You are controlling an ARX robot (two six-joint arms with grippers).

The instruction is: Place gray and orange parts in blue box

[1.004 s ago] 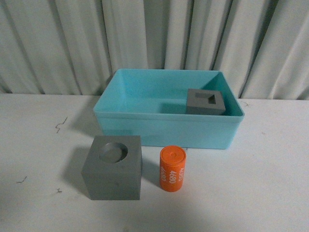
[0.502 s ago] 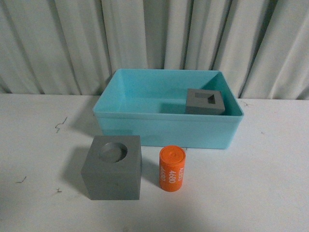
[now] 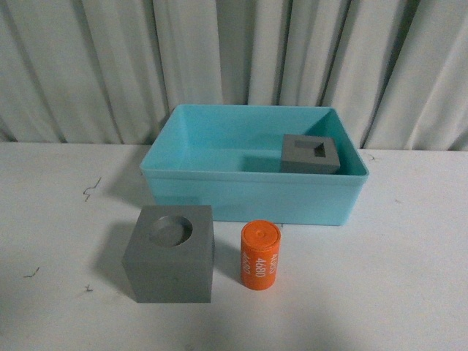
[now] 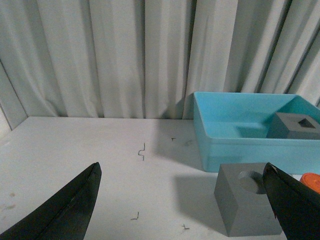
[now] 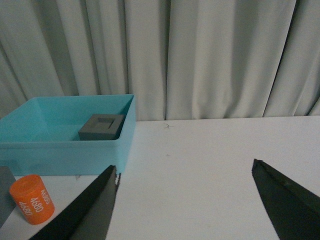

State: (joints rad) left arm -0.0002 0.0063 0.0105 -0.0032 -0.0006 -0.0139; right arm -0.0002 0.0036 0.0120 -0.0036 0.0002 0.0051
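A gray cube with a round hole (image 3: 170,252) (image 4: 247,205) stands on the white table in front of the blue box (image 3: 252,194) (image 4: 240,147) (image 5: 65,150). An orange cylinder printed "4680" (image 3: 260,256) (image 5: 32,198) stands upright just right of that cube. A second gray cube with a rectangular hole (image 3: 312,154) (image 4: 293,126) (image 5: 101,127) lies inside the box at its right side. My left gripper (image 4: 182,167) is open, well above the table left of the round-hole cube. My right gripper (image 5: 185,167) is open over bare table right of the box. Neither arm shows in the front view.
A pale pleated curtain (image 3: 234,58) hangs behind the table. Small dark scuff marks (image 3: 91,189) dot the tabletop at the left. The white table (image 3: 409,278) stretches to the right of the box and cylinder.
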